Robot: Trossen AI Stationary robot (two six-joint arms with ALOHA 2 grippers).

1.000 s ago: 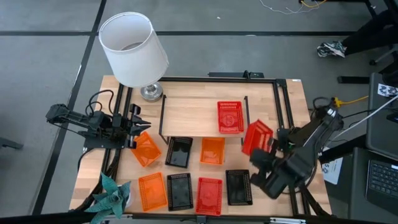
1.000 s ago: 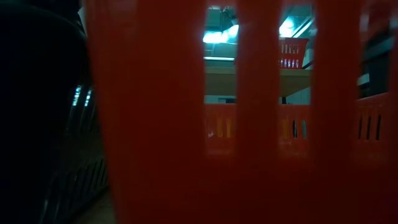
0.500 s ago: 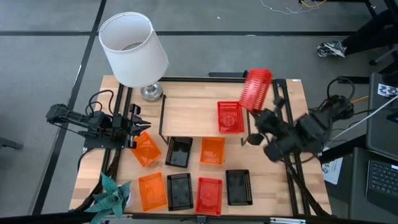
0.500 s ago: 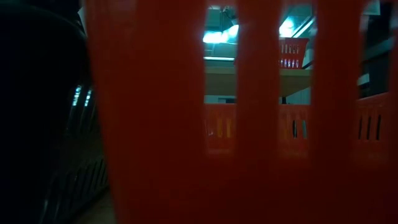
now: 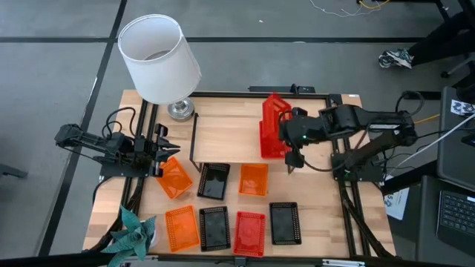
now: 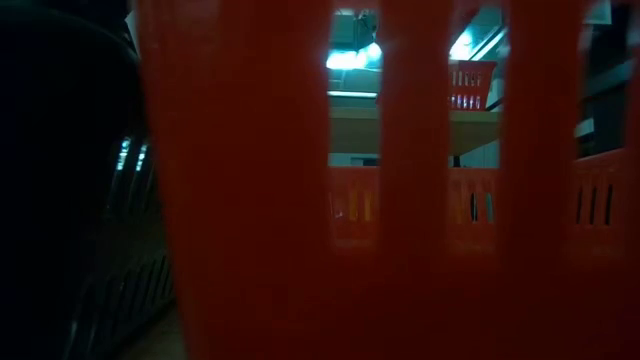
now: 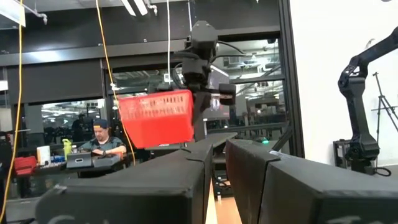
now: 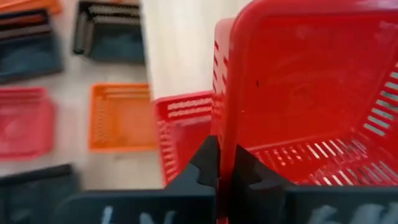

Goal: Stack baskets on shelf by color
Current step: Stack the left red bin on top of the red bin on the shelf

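Note:
My right gripper point(image 5: 288, 132) is shut on a red basket point(image 5: 273, 110) and holds it over the shelf point(image 5: 223, 133), just above a second red basket point(image 5: 273, 150) that rests on the plank's right end. The held basket also shows in the left wrist view point(image 7: 155, 118). My left gripper point(image 5: 160, 150) is shut at the table's left edge, beside a tilted orange basket point(image 5: 174, 178); whether it touches the basket I cannot tell. On the table in front of the shelf lie three orange, three black and one red basket. My right gripper pinches one end wall of the red basket at its rim point(image 8: 225, 134), one finger inside and one outside. The fingers come from above, pointing down. The basket is lifted clear and tilted, over the red basket on the shelf point(image 8: 183, 121).
A lamp with a white shade point(image 5: 158, 59) stands at the far left corner. A teal plant-like thing point(image 5: 133, 233) sits at the near left corner. A basket wall point(image 6: 250, 200) close to the low camera blocks most of that view. A seated person point(image 7: 99, 143) shows beyond the table.
My right gripper has carried the red basket up from the table's right side, first toward the far edge, then left over the shelf's right end. The basket has turned and tipped on the way and now hangs above the other red basket.

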